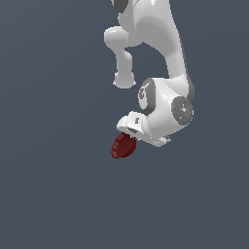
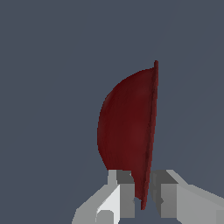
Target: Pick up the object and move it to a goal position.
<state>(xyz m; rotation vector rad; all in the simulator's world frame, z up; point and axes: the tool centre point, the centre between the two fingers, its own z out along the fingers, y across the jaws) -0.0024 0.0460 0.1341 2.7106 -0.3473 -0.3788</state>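
In the exterior view the white arm reaches down from the top of the picture and folds at the wrist, so that the gripper point(image 1: 128, 132) points down and toward the exterior view's left. The dark red bowl point(image 1: 123, 145) hangs directly off the gripper's tip, touching it, and is seen tipped on edge rather than lying flat, its round face turned partly toward the camera. Nothing else shows around it, only an even grey-blue ground, and I cannot tell from this view whether the bowl is resting on a surface or lifted clear of one, since there is no shadow or edge to judge by. No goal marker is visible either. In the wrist view the relation is plainer: the bowl point(image 2: 127, 131) stands edge-on straight ahead of the gripper point(image 2: 143, 192), its rim running as a thin line along the gripper's pointing direction and its rounded back bulging to one side. The two grey fingertips point(image 2: 124, 186) sit on either side of the rim's near end, closed onto it, so the gripper is clamped on the bowl's wall. The bowl's width therefore extends straight out beyond the fingertips, which a carrying move should allow for.
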